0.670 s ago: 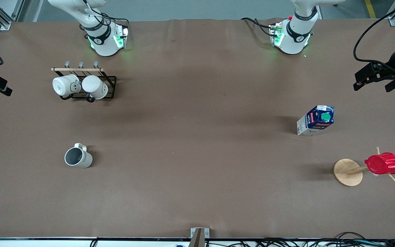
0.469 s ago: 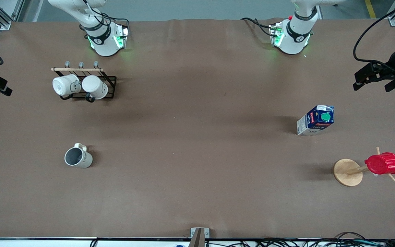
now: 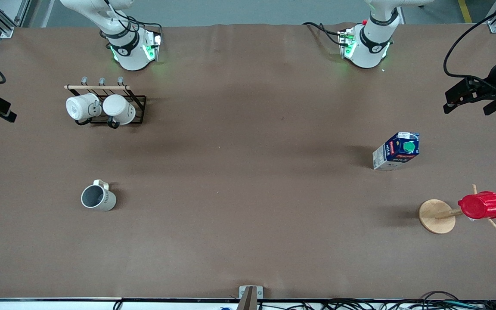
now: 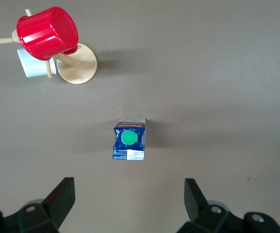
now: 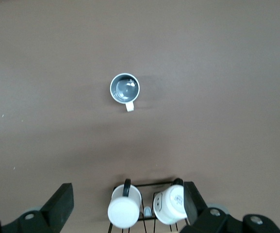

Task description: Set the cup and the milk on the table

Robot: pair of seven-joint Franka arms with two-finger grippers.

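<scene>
**Operator:** Front view check. State the positions before the step begins.

**Technician:** Both arms are high and hold nothing. The left gripper (image 4: 129, 204) hangs above the milk (image 3: 396, 151), fingers spread wide and empty. The right gripper (image 5: 127, 206) hangs above the rack (image 3: 106, 105), fingers likewise spread and empty. The milk stands upright on the table (image 3: 248, 215) toward the left arm's end. The cup (image 3: 97, 198) stands upright toward the right arm's end, nearer the front camera than the rack, handle pointing toward the rack.

**Operator:** How should the pick be done?

**Technician:** In my judgement neither item is yet grasped, so approach comes first. Descend the left gripper straight over the carton and close across its two flat sides, below the green cap (image 4: 128, 139), so the carton does not twist. For the cup, grip across the rim and wall, clear of the handle, and keep it level. Set each item down flat and let go only once the base rests on the surface.

**Operator:** Item count?

**Technician:** One cup. One milk carton. Two white mugs (image 3: 101, 108) on the rack. One red cup (image 3: 481, 205) hanging on one wooden stand (image 3: 436, 216), with a small white object partly hidden beneath it in the left wrist view.
</scene>
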